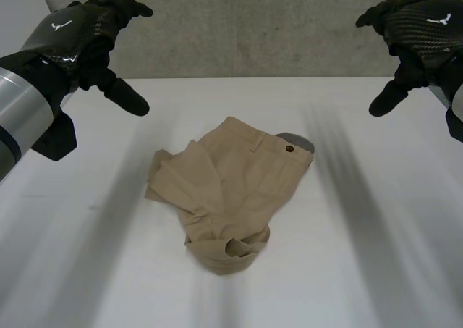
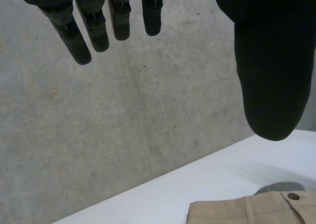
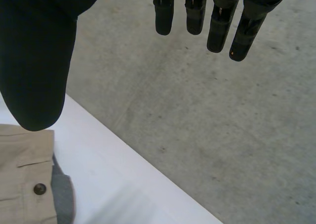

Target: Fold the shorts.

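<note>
Tan shorts (image 1: 228,194) lie crumpled in the middle of the white table (image 1: 376,255), waistband with a dark button toward the far right, a grey lining peeking out there. My left hand (image 1: 87,42) hovers high above the table's far left, fingers straight and spread, holding nothing. My right hand (image 1: 416,35) hovers high at the far right, likewise open and empty. In the left wrist view the shorts (image 2: 256,209) show their waistband below the thumb (image 2: 271,70). The shorts (image 3: 24,179) lie below the thumb (image 3: 37,70) in the right wrist view.
A grey concrete wall (image 1: 253,24) lies beyond the table's far edge. Bare white tabletop surrounds the shorts on all sides.
</note>
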Action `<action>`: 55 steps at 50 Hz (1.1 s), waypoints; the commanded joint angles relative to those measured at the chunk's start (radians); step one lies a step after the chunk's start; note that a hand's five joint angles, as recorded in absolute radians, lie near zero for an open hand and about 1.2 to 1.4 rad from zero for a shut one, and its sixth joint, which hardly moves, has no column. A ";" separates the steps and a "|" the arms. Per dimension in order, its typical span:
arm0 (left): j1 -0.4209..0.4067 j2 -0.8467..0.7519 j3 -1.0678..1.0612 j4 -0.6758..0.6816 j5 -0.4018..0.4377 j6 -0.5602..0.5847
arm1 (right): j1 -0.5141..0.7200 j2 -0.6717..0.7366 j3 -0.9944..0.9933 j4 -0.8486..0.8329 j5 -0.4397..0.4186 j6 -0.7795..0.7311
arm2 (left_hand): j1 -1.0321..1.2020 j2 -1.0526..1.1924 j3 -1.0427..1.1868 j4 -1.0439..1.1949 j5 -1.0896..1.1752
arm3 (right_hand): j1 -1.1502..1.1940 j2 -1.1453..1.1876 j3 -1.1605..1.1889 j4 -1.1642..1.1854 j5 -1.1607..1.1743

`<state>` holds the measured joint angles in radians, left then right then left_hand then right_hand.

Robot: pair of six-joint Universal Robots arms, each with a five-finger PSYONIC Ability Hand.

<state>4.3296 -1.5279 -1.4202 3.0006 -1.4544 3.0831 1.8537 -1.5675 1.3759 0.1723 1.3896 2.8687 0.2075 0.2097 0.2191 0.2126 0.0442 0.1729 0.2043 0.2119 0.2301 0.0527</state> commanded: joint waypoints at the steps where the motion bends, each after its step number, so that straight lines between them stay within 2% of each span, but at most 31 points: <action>1: -0.045 -0.011 -0.019 -0.005 -0.006 0.005 | -0.002 0.053 -0.001 0.015 -0.086 -0.087 | 0.003 0.001 -0.009 -0.002 -0.008 | 0.002 -0.030 -0.037 -0.056 -0.053; 3: -0.059 -0.017 -0.023 -0.003 -0.006 0.005 | -0.002 0.081 0.000 0.015 -0.104 -0.142 | 0.006 0.004 -0.006 0.001 -0.005 | 0.002 -0.030 -0.037 -0.056 -0.053; 6: -0.133 -0.063 -0.043 -0.002 -0.037 0.014 | -0.004 0.106 0.000 0.013 -0.110 -0.190 | 0.012 0.010 0.000 0.007 0.001 | 0.002 -0.030 -0.037 -0.056 -0.053; 16: -0.333 -0.208 -0.108 0.043 -0.264 0.017 | -0.004 0.320 -0.055 0.004 -0.159 -0.236 | 0.000 -0.002 -0.011 -0.005 -0.011 | 0.002 -0.030 -0.037 -0.056 -0.053; 24: -0.436 -0.290 -0.195 0.138 -0.310 0.017 | -0.004 0.547 -0.188 0.003 -0.179 -0.207 | 0.003 0.001 -0.009 -0.002 -0.008 | 0.002 -0.030 -0.037 -0.056 -0.053; 30: -0.458 -0.360 -0.229 0.179 -0.330 0.023 | -0.001 0.716 -0.313 0.001 -0.182 -0.103 | 0.035 0.033 0.024 0.030 0.024 | 0.003 -0.029 -0.036 -0.054 -0.052; 36: -0.458 -0.439 -0.227 0.190 -0.331 0.055 | -0.002 0.822 -0.406 0.001 -0.182 0.007 | 0.091 0.089 0.079 0.086 0.080 | 0.073 0.042 0.034 0.016 0.019; 38: -0.458 -0.457 -0.227 0.196 -0.331 0.068 | -0.002 0.854 -0.429 -0.002 -0.181 0.029 | 0.158 0.156 0.147 0.153 0.147 | 0.103 0.071 0.064 0.045 0.048; 40: -0.452 -0.483 -0.229 0.221 -0.333 0.074 | -0.001 0.873 -0.442 -0.004 -0.179 0.037 | 0.340 0.337 0.328 0.334 0.328 | 0.144 0.113 0.105 0.087 0.090; 42: -0.452 -0.488 -0.229 0.228 -0.333 0.074 | 0.002 0.906 -0.469 -0.028 -0.175 0.050 | 0.426 0.424 0.414 0.421 0.415 | 0.462 0.431 0.423 0.405 0.408; 43: -0.452 -0.494 -0.230 0.254 -0.333 0.075 | 0.005 0.912 -0.475 -0.034 -0.173 0.054 | 0.647 0.645 0.635 0.642 0.636 | 0.583 0.552 0.544 0.526 0.529; 44: -0.452 -0.494 -0.230 0.255 -0.333 0.075 | 0.012 0.922 -0.485 -0.042 -0.172 0.057 | 0.649 0.647 0.637 0.644 0.638 | 0.794 0.762 0.755 0.736 0.739; 45: -0.452 -0.494 -0.230 0.262 -0.336 0.075 | 0.012 0.922 -0.485 -0.042 -0.172 0.057 | 0.719 0.717 0.707 0.714 0.707 | 0.796 0.764 0.757 0.739 0.741; 46: -0.450 -0.492 -0.229 0.276 -0.343 0.075 | 0.021 0.932 -0.492 -0.043 -0.176 0.063 | 0.903 0.900 0.891 0.897 0.891 | 1.084 1.052 1.045 1.026 1.029; 48: -0.450 -0.488 -0.227 0.278 -0.346 0.075 | 0.021 0.932 -0.494 -0.043 -0.178 0.063 | 0.954 0.952 0.942 0.949 0.943 | 1.182 1.151 1.143 1.125 1.128; 51: -0.443 -0.456 -0.220 0.278 -0.350 0.075 | 0.025 0.928 -0.497 -0.042 -0.179 0.072 | 1.188 1.186 1.177 1.183 1.177 | 1.223 1.192 1.184 1.166 1.169; 55: -0.429 -0.367 -0.217 0.274 -0.347 0.077 | 0.024 0.893 -0.494 -0.033 -0.181 0.110 | 1.189 1.187 1.177 1.184 1.178 | 1.223 1.192 1.184 1.166 1.169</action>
<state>3.8833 -2.0042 -1.6445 3.2766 -1.8006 3.1598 1.8761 -0.6354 0.8781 0.1295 1.2123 2.9391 1.0620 1.1555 1.1165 1.1731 0.9795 0.9288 1.1674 1.1512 1.1836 0.9131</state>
